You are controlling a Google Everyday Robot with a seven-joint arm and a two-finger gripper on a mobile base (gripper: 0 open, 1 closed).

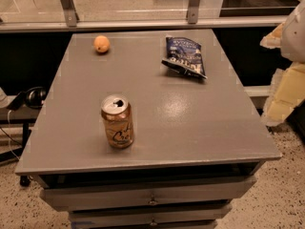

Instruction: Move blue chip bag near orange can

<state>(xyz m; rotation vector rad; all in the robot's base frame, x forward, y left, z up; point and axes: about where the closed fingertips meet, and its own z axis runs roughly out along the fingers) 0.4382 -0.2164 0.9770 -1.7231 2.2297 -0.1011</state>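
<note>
We see a grey desk [200,128] with drawers under its top filling most of the view. At the right edge, off the desk and beside its far right corner, hangs the pale cream-and-white gripper [285,92]. It touches nothing, and its grip is fully open. The blue chip bag [183,56] lies flat and crinkled on the far right part of the desk, slightly slanted. The orange can [117,121] stands upright near the front left, its silver top opened, well apart from the bag. A small round orange fruit [101,44] sits at the far left, alone, well apart from both.
</note>
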